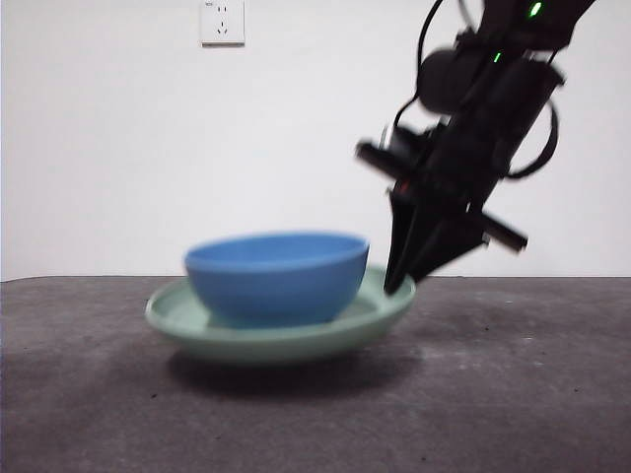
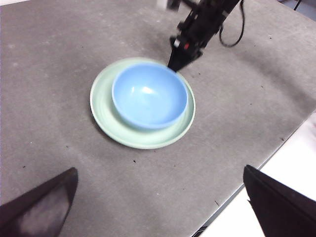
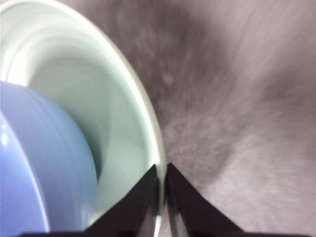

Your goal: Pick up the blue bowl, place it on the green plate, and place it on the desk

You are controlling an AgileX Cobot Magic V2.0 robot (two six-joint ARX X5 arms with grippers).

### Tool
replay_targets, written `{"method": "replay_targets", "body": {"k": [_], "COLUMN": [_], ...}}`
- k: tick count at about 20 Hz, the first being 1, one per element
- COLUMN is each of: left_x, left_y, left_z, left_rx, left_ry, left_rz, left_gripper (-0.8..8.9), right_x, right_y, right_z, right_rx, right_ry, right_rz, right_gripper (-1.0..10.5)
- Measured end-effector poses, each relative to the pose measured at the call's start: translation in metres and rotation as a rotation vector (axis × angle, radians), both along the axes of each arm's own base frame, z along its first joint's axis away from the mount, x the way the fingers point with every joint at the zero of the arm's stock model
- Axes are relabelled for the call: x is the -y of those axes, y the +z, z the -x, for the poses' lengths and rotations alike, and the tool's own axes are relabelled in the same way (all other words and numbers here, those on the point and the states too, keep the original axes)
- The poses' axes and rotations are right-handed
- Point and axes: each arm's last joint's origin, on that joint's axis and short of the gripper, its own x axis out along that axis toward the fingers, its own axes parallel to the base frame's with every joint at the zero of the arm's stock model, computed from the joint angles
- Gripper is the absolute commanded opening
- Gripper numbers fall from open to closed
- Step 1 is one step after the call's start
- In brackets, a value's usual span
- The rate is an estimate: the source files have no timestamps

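Observation:
The blue bowl [image 1: 276,276] sits in the middle of the green plate [image 1: 286,340], just above the desk [image 1: 513,394]. My right gripper [image 1: 397,286] comes down from the upper right and is shut on the plate's rim on the right side. The right wrist view shows its jaws [image 3: 163,197] pinching the rim of the plate [image 3: 98,98], with the bowl [image 3: 34,163] beside them. The plate's rim stands slightly higher on the gripped side. My left gripper [image 2: 158,197] is open and empty, high above the bowl [image 2: 148,96], the plate [image 2: 106,116] and the right gripper [image 2: 176,63].
A white wall with a socket [image 1: 222,22] stands behind the desk. The left wrist view shows the desk's edge [image 2: 276,153] with a white surface beyond it. Bare desk surrounds the plate.

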Motion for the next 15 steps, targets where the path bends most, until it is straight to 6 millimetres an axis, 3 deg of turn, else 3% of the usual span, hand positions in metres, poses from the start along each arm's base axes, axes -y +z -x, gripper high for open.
{"method": "replay_targets", "body": {"k": [3, 8, 12, 15], "left_x": [0.0, 0.0, 0.0, 0.0], "left_y": [-0.001, -0.001, -0.001, -0.001], "left_z": [0.0, 0.0, 0.0, 0.0], "left_rx": [-0.006, -0.006, -0.006, -0.011], "left_ry": [0.0, 0.0, 0.0, 0.005], "left_rz": [-0.004, -0.003, -0.003, 0.002], "left_gripper": [6.53, 6.53, 6.54, 6.54], "right_x": [-0.004, -0.004, -0.004, -0.003], "right_y": [-0.026, -0.029, -0.029, -0.028], "right_z": [-0.005, -0.006, -0.006, -0.006], "right_rx": [-0.072, -0.073, -0.075, -0.075], "right_ry": [-0.004, -0.001, -0.001, -0.004], "right_rz": [0.029, 0.026, 0.028, 0.026], "right_gripper": [0.1, 0.2, 3.3, 3.9]}}
